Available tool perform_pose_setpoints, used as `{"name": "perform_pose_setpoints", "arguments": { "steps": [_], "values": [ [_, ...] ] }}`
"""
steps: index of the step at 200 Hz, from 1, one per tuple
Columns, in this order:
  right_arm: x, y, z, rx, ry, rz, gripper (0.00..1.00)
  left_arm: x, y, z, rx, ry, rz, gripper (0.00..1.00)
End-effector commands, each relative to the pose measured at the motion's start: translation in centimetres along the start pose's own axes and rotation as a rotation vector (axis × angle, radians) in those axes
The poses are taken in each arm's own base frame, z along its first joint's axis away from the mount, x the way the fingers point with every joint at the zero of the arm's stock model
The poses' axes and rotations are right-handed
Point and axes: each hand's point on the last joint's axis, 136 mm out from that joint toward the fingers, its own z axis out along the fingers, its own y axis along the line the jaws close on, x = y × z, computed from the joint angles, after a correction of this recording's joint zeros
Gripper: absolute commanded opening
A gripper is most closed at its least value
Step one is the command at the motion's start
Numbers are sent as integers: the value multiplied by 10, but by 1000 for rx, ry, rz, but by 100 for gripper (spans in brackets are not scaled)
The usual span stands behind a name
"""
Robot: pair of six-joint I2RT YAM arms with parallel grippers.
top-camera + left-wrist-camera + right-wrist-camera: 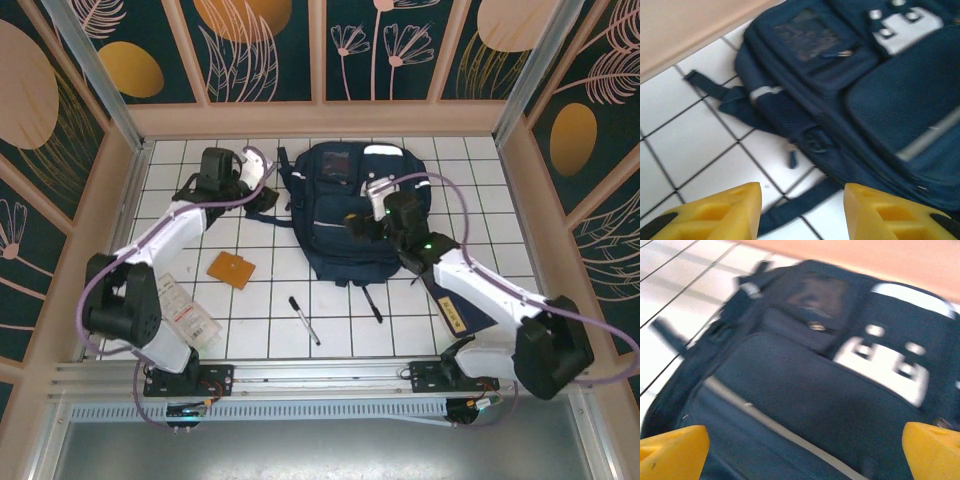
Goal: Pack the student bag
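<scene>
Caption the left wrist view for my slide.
Left gripper, jaws apart and empty, beside the navy student bag on the white tiled table.

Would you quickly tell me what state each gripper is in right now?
Left gripper: open, holding nothing, at the edge of the student bag.
Right gripper: wide open, holding nothing, over the student bag.
</scene>
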Motion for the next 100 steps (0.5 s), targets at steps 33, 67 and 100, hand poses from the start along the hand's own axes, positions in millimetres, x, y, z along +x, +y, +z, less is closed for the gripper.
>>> {"name": "perform_pose_setpoints", "arguments": {
  "steps": [33, 67, 100],
  "values": [
    [63, -62, -39, 174, 293, 629, 96, 20, -52, -21, 73, -43, -293, 47],
    [91, -47, -17, -18, 441, 582, 77, 18, -74, -15, 154, -68, -486, 54],
    [86, -60, 27, -69, 434, 629, 74, 14, -61, 22, 99, -20, -539, 48]
  ]
}}
